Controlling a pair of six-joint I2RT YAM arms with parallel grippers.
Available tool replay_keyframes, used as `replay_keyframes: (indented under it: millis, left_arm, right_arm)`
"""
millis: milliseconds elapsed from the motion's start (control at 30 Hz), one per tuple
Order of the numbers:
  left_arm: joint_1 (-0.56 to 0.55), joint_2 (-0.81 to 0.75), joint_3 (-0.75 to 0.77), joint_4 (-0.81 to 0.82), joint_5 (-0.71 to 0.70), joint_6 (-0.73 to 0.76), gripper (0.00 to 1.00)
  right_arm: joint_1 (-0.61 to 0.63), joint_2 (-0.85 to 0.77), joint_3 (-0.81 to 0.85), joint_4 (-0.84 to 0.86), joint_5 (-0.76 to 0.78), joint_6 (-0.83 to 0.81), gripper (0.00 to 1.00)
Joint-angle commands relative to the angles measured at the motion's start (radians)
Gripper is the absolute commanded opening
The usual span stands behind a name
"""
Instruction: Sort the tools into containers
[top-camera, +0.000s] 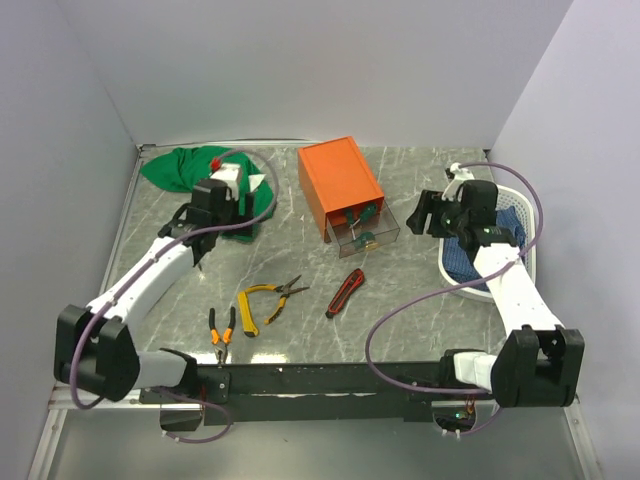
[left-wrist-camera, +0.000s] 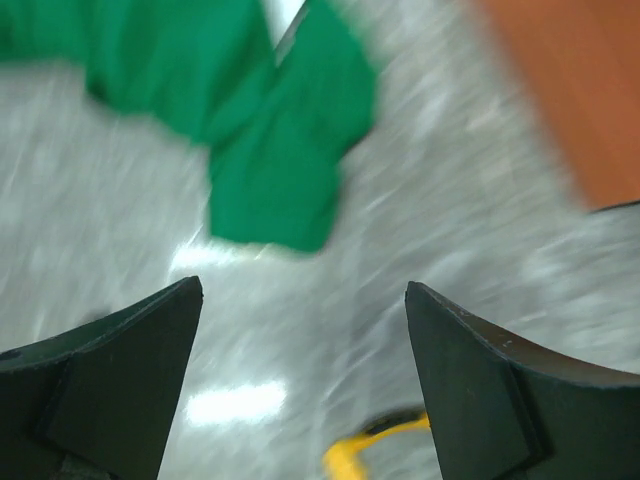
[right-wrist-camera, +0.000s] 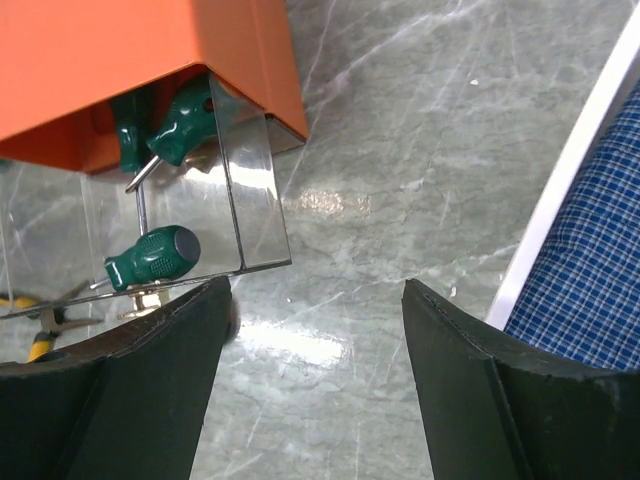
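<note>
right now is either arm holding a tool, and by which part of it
Nothing is held. The left end effector is open over the table, and the right end effector is open beside the clear drawer, gripping nothing.

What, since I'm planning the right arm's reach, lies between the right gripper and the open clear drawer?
Nothing: only bare tabletop separates the right gripper from the clear drawer, shown in the top external and right wrist views.

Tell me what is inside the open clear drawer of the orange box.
Three green-handled screwdrivers lie in the drawer, seen through its clear walls. Its rear portion sits under the orange box, so anything there is hidden.
</note>
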Motion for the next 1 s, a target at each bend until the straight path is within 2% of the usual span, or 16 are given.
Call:
replay_keyframes:
  millis: [0,133,167,300,400,433,533,667,800,900,967]
  left_arm:
    - [0.102,0.031,-0.009,-0.068,0.016,0.059,0.86]
    - [0.134,0.074,0.054,-0.078,-0.056,0.18,0.88]
    - [0.145,0.091,0.078,-0.132,-0.064,0.189,0.88]
    - [0.179,0.202,0.203,-0.3,-0.066,0.196,0.82]
    - [0.193,0.167,0.186,-0.262,-0.012,0.22,0.79]
    - [0.193,0.156,0.171,-0.247,0.026,0.231,0.74]
    - [0.191,0.157,0.216,-0.248,0.063,0.249,0.65]
    - [0.155,0.24,0.373,-0.323,0.028,0.28,0.57]
    - [0.119,0.292,0.51,-0.231,0.108,0.234,0.6]
    - [0.043,0.365,0.66,-0.188,0.12,0.269,0.67]
    - [-0.012,0.448,0.818,-0.177,0.128,0.283,0.71]
  right_arm:
    - [0.0,0.037,0.082,-0.02,-0.03,-0.049,0.77]
    - [0.005,0.077,0.143,-0.099,-0.017,-0.11,0.77]
    - [0.007,0.086,0.157,-0.121,-0.019,-0.113,0.77]
    - [0.037,0.12,0.215,-0.245,-0.065,-0.27,0.76]
    - [0.072,0.124,0.203,-0.316,-0.106,-0.435,0.76]
    - [0.098,0.123,0.193,-0.32,-0.106,-0.521,0.75]
    - [0.149,0.144,0.177,-0.334,-0.077,-0.628,0.74]
    - [0.178,0.204,0.255,-0.392,-0.031,-0.617,0.74]
    - [0.185,0.247,0.341,-0.451,0.01,-0.586,0.75]
    - [0.188,0.27,0.373,-0.501,0.018,-0.589,0.75]
    - [0.191,0.273,0.369,-0.509,0.015,-0.59,0.74]
